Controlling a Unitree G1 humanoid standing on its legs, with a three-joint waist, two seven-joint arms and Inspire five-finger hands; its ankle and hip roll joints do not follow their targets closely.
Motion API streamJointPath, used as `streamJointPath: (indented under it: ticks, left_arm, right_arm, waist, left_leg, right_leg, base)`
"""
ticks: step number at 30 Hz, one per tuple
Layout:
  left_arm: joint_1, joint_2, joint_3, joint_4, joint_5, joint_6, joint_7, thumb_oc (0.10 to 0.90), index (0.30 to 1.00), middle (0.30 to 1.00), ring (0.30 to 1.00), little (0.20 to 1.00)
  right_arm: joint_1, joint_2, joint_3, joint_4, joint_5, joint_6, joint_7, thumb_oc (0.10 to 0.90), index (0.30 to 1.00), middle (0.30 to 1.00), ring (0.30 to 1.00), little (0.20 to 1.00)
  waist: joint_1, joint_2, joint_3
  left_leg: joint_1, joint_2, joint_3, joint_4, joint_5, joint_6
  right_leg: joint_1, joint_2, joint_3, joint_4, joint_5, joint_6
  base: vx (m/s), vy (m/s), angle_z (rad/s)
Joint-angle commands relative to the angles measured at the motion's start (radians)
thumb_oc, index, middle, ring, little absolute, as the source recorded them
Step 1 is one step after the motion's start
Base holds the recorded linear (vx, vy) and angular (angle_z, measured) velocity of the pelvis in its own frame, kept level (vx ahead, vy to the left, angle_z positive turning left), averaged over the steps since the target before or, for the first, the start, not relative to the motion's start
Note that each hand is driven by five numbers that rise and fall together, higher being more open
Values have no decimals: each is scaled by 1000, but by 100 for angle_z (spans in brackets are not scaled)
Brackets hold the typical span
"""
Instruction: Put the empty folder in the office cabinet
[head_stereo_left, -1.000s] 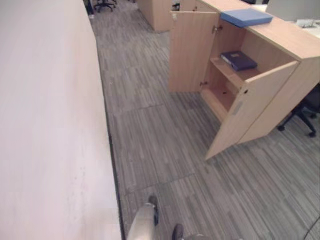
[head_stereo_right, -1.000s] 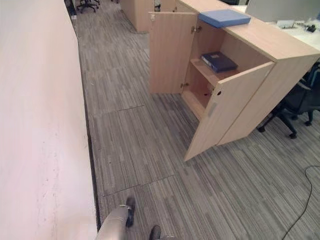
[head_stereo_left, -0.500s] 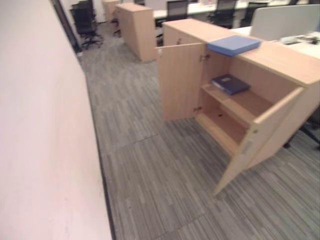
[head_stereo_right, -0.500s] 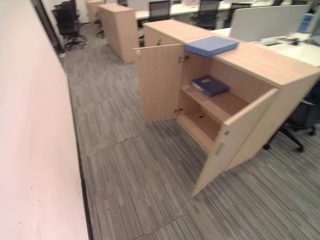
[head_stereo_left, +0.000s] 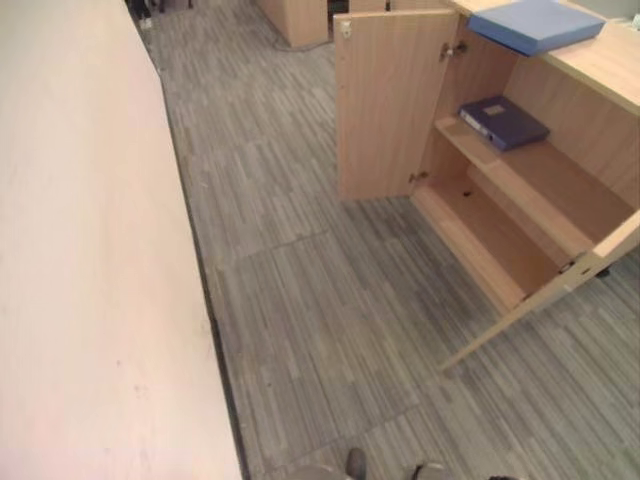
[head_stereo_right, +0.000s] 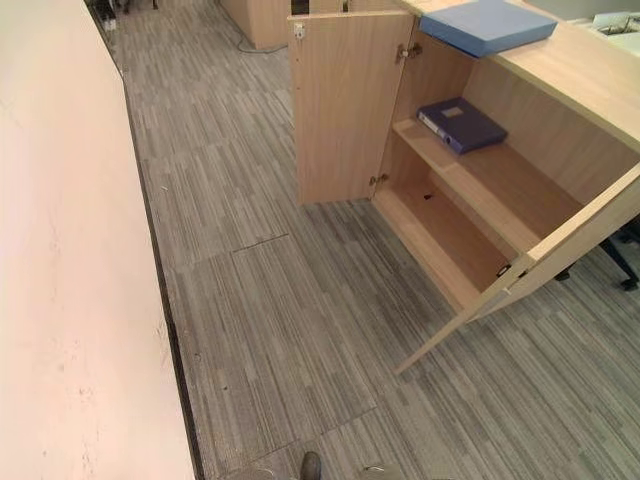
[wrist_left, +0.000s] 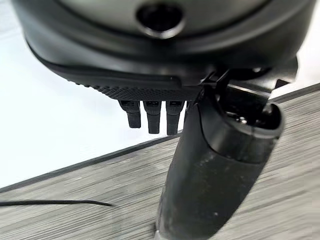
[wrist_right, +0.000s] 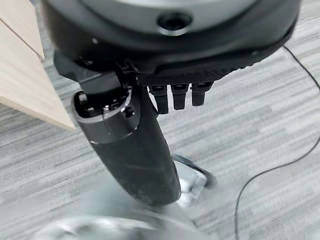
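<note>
I am approaching the open office cabinet (head_stereo_right: 470, 200) at upper right, both the left hand (wrist_left: 210, 165) and the right hand (wrist_right: 135, 140) hanging relaxed and empty, while the light blue folder (head_stereo_right: 487, 24) is lying on its top, so next I am needing to reach up for it.

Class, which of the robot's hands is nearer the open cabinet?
Right. The right hand hangs beside the cabinet door; the left hand hangs by the white wall, away from the cabinet.
</note>
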Motion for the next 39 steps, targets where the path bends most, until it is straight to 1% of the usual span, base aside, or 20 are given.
streamJointPath:
  ticks: [1,3,5,7,19,20,21,22,23,24,25,26,28,30,31,32,33,37,38,39]
  left_arm:
    - [24,22,29,25,23,-6,17,800,900,900,900,900]
    - [23,21,30,26,22,-7,17,800,900,900,900,900]
    - [22,37,40,34,27,-5,25,800,900,900,900,900]
    - [21,34,44,32,23,-6,28,800,900,900,900,900]
    - [-15,31,16,10,-4,-16,54,800,900,900,900,900]
    - [-16,33,15,5,-5,-15,57,800,900,900,900,900]
    - [-11,37,16,-2,-1,-17,56,800,900,900,900,900]
    - [-11,37,16,-2,-1,-17,56,800,900,900,900,900]
    - [-10,37,15,-5,1,-17,54,800,900,900,900,900]
    - [-9,35,13,-8,1,-17,56,800,900,900,900,900]
    - [-4,33,15,-7,3,-18,60,800,900,900,900,900]
    - [-4,33,15,-7,3,-18,60,800,900,900,900,900]
    - [2,34,22,-6,8,-16,65,800,900,900,900,900]
    - [11,34,24,-7,17,-16,74,800,900,900,900,900]
    - [19,30,21,-15,19,-18,84,800,900,900,900,900]
    - [19,30,21,-15,19,-18,84,800,900,900,900,900]
    - [19,26,18,-10,30,-17,90,800,900,900,900,900]
    - [26,16,23,30,53,-9,86,800,900,900,900,900]
    - [26,14,23,36,58,-5,87,800,900,900,900,900]
    - [18,23,12,39,80,-5,77,800,900,900,900,900]
  right_arm:
    - [-5,-4,10,11,24,2,-7,800,900,900,900,900]
    - [-4,-4,12,12,20,3,-7,800,900,900,900,900]
    - [-21,-2,23,-21,34,9,0,800,900,900,900,900]
    - [-12,3,30,-30,34,12,2,800,900,900,900,900]
    - [-15,-1,47,-26,57,5,-10,800,900,900,900,900]
    - [-5,-1,43,-14,50,7,-11,800,900,900,900,900]
    - [13,-4,37,8,36,9,-9,800,900,900,900,900]
    - [13,-4,37,8,36,9,-9,800,900,900,900,900]
    - [16,-6,37,14,34,10,-9,800,900,900,900,900]
    - [17,-12,36,19,33,10,-14,800,900,900,900,900]
    - [15,-17,31,26,35,12,-17,800,900,900,900,900]
    - [15,-17,31,26,35,12,-17,800,900,900,900,900]
    - [15,-21,29,28,35,14,-13,800,900,900,900,900]
    - [16,-21,33,30,27,16,-10,800,900,900,900,900]
    - [13,-23,35,25,22,17,-13,800,900,900,900,900]
    - [13,-23,35,25,22,17,-13,800,900,900,900,900]
    - [15,-25,30,29,20,18,-16,800,900,900,900,900]
    - [34,-27,17,48,-3,24,-7,800,900,900,900,900]
    - [41,-23,15,57,-13,26,-7,800,900,900,900,900]
    - [48,-17,7,64,-25,30,0,800,900,900,900,900]
  waist:
    - [-28,-16,37]
    - [-33,-20,39]
    - [-25,-51,27]
    - [-24,-56,21]
    - [-26,-43,26]
    - [-29,-46,22]
    - [-28,-58,24]
    - [-28,-58,24]
    - [-23,-64,29]
    - [-16,-71,39]
    - [-5,-88,47]
    - [-5,-88,47]
    - [10,-98,38]
    - [23,-92,29]
    - [39,-78,27]
    - [40,-78,28]
    - [49,-69,18]
    - [66,-61,-15]
    - [67,-58,-24]
    - [65,-72,-39]
  left_leg:
    - [60,54,-82,-51,-38,-70]
    - [72,54,-93,-60,-39,-75]
    - [76,48,-124,-75,-35,-93]
    - [76,55,-127,-86,-32,-97]
    - [60,123,-183,-120,-17,-124]
    - [59,131,-182,-90,-39,-134]
    - [18,135,-154,57,-37,-159]
    - [18,135,-154,57,-37,-159]
    - [-14,131,-138,133,-19,-167]
    - [-75,129,-125,226,23,-168]
    - [-160,142,-81,271,31,-153]
    - [-160,142,-81,272,31,-153]
    - [-185,163,-63,182,18,-150]
    - [-224,212,-64,86,94,-175]
    - [-267,262,-61,-48,193,-190]
    - [-265,262,-60,-50,194,-190]
    - [-297,286,-65,-134,220,-207]
    - [-290,302,-86,-181,226,-226]
    - [-285,299,-103,-168,253,-230]
    - [-299,275,-97,-113,253,-225]
  right_leg:
    - [1,60,62,-239,251,26]
    - [-14,67,75,-281,277,36]
    - [52,76,64,-377,288,30]
    - [56,84,62,-383,290,27]
    - [3,100,2,-222,170,-21]
    - [17,104,4,-217,145,-33]
    - [71,108,3,-237,122,-54]
    - [71,108,3,-237,122,-54]
    - [97,112,2,-250,118,-61]
    - [125,114,-3,-269,117,-70]
    - [166,106,-12,-290,102,-73]
    - [166,107,-12,-290,102,-73]
    - [192,99,-13,-301,88,-65]
    - [228,102,-12,-304,58,-58]
    - [259,107,-6,-297,36,-65]
    - [259,106,-5,-297,36,-65]
    - [300,111,7,-298,8,-61]
    - [369,104,55,-308,-16,-37]
    - [388,102,64,-313,-18,-31]
    - [404,67,78,-327,8,-15]
  base:
    - [214,-179,46]
    - [140,-122,36]
    - [181,-247,48]
    - [106,-172,51]
    - [74,-113,26]
    - [202,-186,21]
    - [166,-150,27]
    - [106,-100,36]
    - [32,-52,28]
    - [91,-99,28]
    - [68,-75,19]
    - [115,-47,20]
    - [161,13,-5]
    - [282,87,0]
    - [237,109,22]
    - [343,207,30]
    - [353,189,18]
    - [358,211,-16]
    - [606,430,-103]
    - [448,335,-103]
